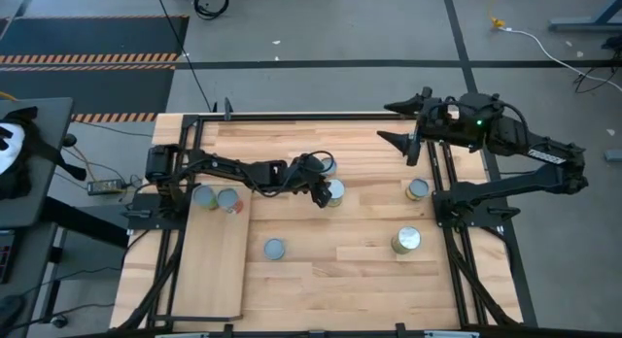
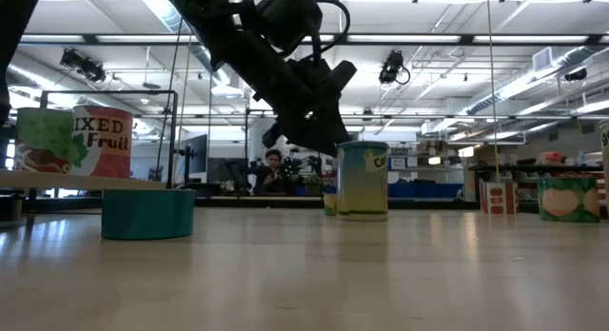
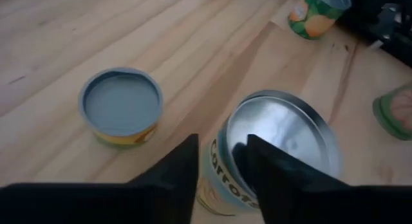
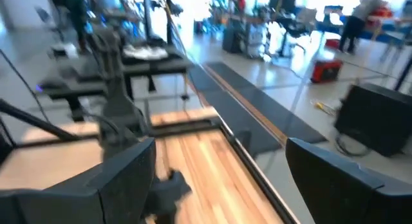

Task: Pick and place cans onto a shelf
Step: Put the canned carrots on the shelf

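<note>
While two cans [image 1: 216,198] already sit on the shelf [image 1: 209,270] behind it, the left end effector [image 1: 325,195] hovers with fingers narrowly apart at the rim of a third can [image 1: 334,190], four more waiting; the right end effector [image 1: 408,124] idles, spread wide.

Two silver-lidded tin cans [image 1: 216,198] stand on the pale wooden black-framed shelf [image 1: 209,270]; five more cans [image 1: 405,241] stand upright across the desk [image 1: 360,280].

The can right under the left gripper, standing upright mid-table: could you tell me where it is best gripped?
Grip the can by its rim, coming down from above as the left gripper is placed. It stands upright, lid up, so fingers can straddle the rim. Mind the neighbouring can close beside it.
</note>
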Motion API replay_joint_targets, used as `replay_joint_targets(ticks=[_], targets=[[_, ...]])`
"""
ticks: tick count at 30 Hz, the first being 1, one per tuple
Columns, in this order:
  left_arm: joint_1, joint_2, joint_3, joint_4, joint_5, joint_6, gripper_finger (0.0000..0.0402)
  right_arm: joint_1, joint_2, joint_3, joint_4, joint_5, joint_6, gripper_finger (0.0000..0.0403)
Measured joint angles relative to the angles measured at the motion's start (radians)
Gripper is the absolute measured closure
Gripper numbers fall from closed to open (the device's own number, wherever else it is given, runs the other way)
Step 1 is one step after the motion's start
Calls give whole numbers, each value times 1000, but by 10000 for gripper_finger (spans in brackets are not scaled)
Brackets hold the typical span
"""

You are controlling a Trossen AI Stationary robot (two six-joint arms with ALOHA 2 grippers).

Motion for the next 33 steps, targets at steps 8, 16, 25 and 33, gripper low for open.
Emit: replay_joint_targets(ticks=[8,16,25,33], targets=[[-29,-16,-2,-3,78,111,391,0,-7,0,91,88,79,50],[-37,-195,-5,-80,140,97,397,10,-16,0,23,22,240,50],[-217,-509,-4,-419,155,-9,400,17,21,-1,19,-91,192,50],[-464,-709,-3,-863,59,-352,401,65,100,-1,94,-132,182,50]])
